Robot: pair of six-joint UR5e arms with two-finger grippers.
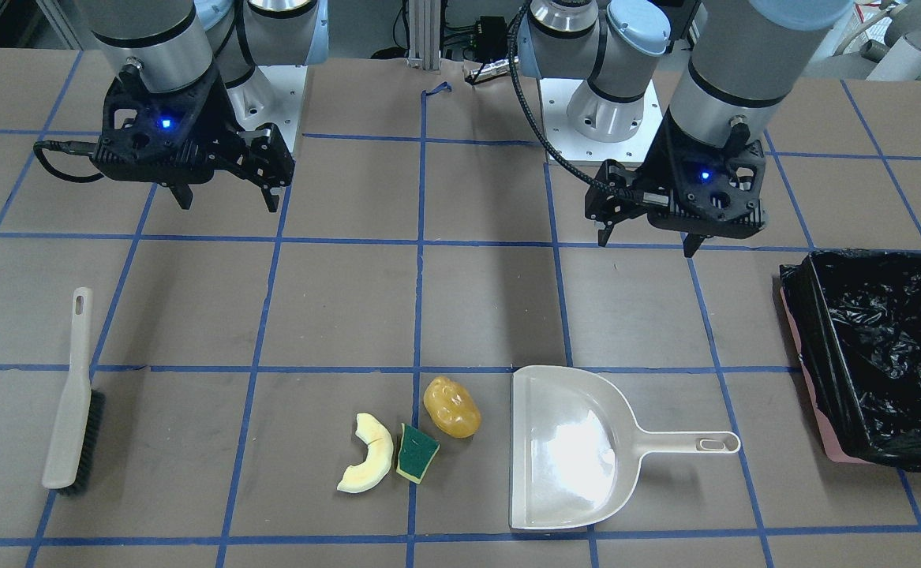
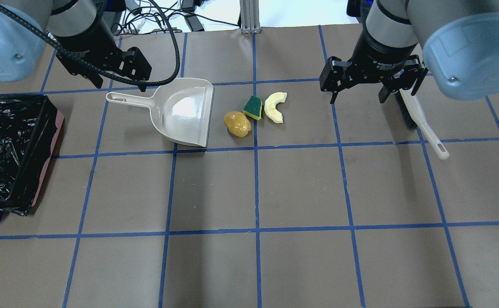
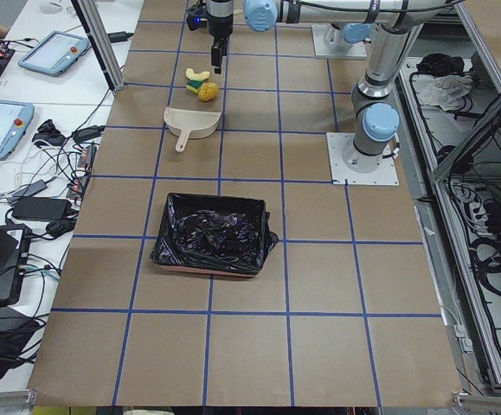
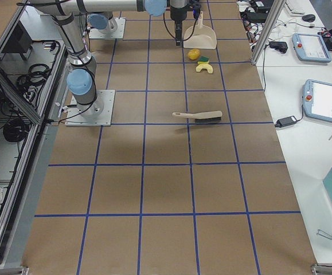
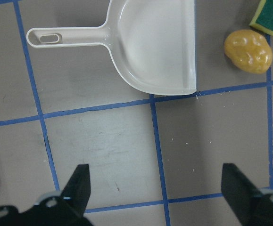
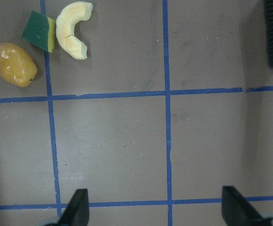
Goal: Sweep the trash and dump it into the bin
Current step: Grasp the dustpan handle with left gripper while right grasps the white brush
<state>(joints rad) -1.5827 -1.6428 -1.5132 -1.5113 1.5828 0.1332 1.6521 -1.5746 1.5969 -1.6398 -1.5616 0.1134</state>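
Observation:
The trash lies together on the table: a pale yellow melon slice [image 1: 367, 465], a green-and-yellow sponge wedge [image 1: 417, 453] and an amber lumpy piece [image 1: 451, 406]. They also show in the overhead view as slice [image 2: 274, 107], sponge [image 2: 253, 108] and amber piece [image 2: 237, 124]. The pink bin [image 1: 886, 355] with its black bag stands at the table's left end [image 2: 10, 149]. My left gripper [image 2: 121, 87] is open and empty above bare table, on my side of the dustpan. My right gripper [image 2: 356, 102] is open and empty, between the trash and the brush.
A beige dustpan [image 2: 185, 113] lies beside the amber piece, mouth toward it, handle pointing at the bin. A beige hand brush [image 2: 420, 119] lies flat on the robot's right side, next to my right gripper. Blue tape lines grid the brown table.

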